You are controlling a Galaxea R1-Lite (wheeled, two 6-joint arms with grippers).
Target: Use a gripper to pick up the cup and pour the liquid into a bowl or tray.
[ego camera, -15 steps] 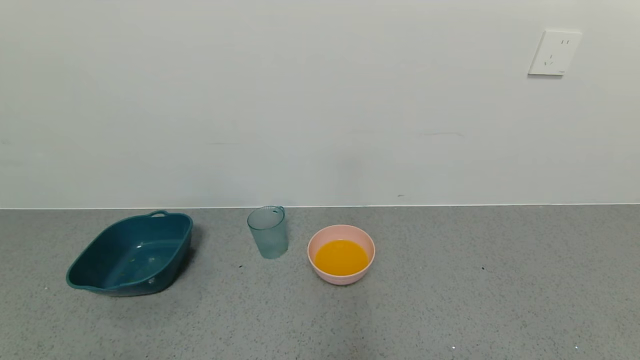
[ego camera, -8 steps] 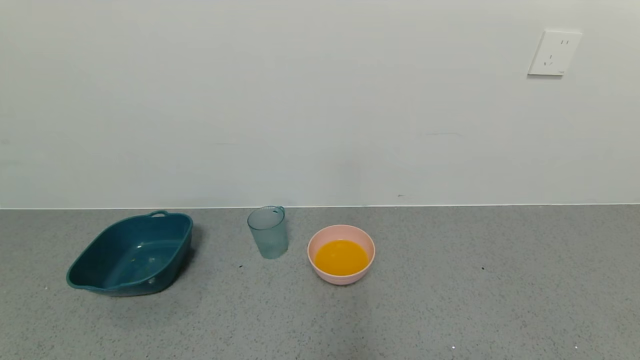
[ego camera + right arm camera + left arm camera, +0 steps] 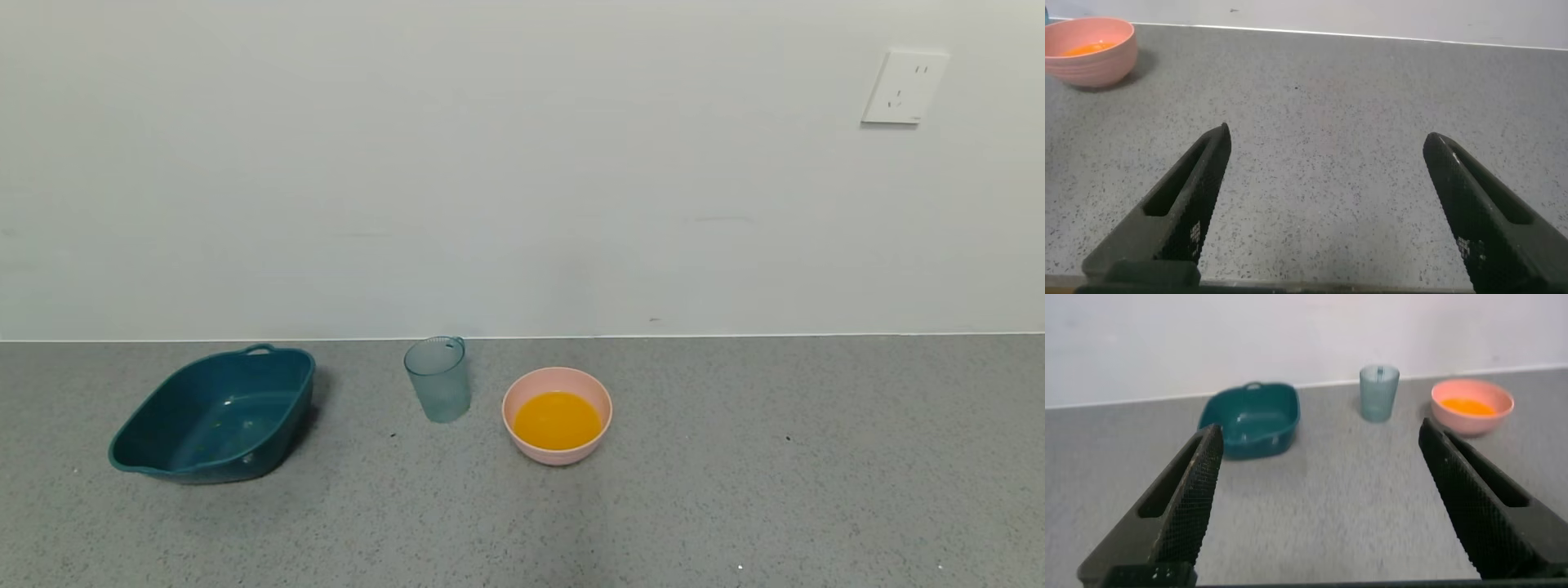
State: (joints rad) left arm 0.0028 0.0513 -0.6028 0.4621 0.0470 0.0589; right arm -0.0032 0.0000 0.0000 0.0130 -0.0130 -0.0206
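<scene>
Standing upright on the grey speckled counter (image 3: 735, 490), the cup (image 3: 438, 379) sits close to the back wall (image 3: 522, 163), between the dark teal tray (image 3: 214, 412) on its left and the pink bowl (image 3: 558, 415) on its right, touching neither. It looks empty, its small tab handle at the rim turned toward the wall. The liquid (image 3: 557, 420), opaque orange-yellow, lies in the pink bowl and fills its bottom. Neither arm shows in the head view. The left gripper (image 3: 1319, 498) is held high over the counter well short of the three vessels, its two black fingers (image 3: 1192, 498) spread wide with nothing between them; the cup, tray and bowl all show beyond it. The right gripper (image 3: 1327, 200) is likewise spread wide and empty over bare counter, with the bowl off to one side ahead. A white wall socket (image 3: 904, 86) is mounted high on the wall at the right.
</scene>
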